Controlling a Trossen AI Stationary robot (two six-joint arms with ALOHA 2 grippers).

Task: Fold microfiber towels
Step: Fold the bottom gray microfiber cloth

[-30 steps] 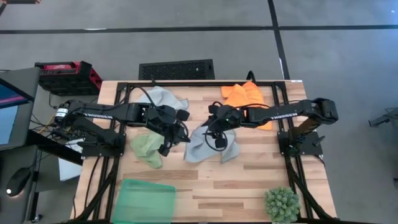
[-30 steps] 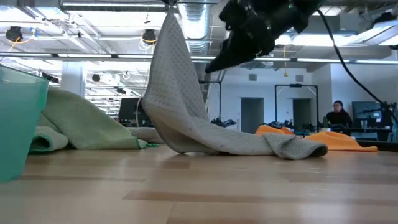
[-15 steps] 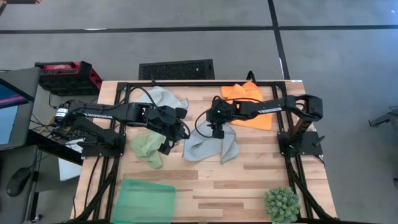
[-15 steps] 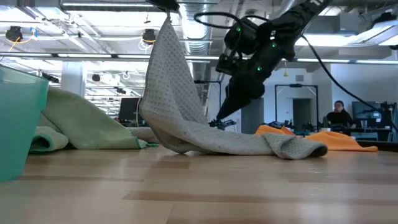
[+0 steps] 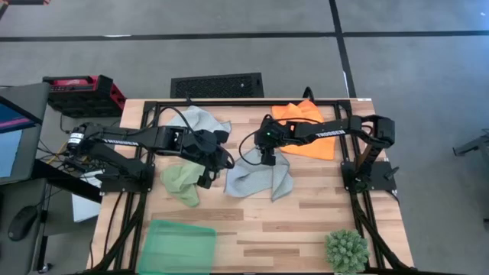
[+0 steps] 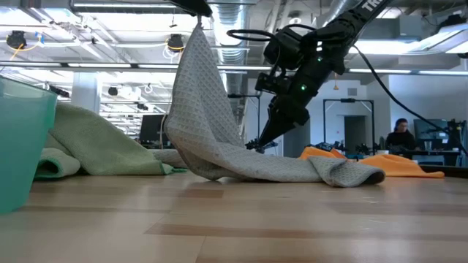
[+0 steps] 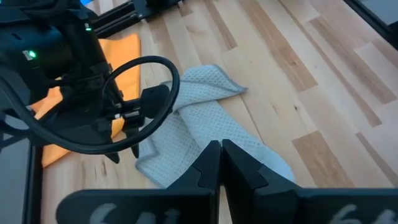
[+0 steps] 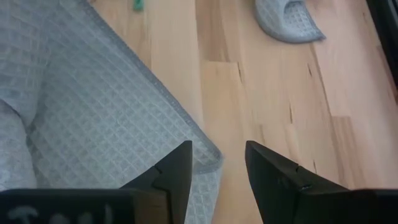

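Overhead, left pincer (image 6: 196, 9) grips grey towel (image 5: 256, 179) aloft; right pincer (image 8: 217, 171) hovers open beside it.

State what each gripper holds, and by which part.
The left gripper is shut on a corner of the grey towel, lifting it. The right gripper is open just above that towel's edge, holding nothing.

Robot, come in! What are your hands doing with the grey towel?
Left gripper shut, holding grey towel corner up. Right gripper open, low over its edge. Nothing blocking.
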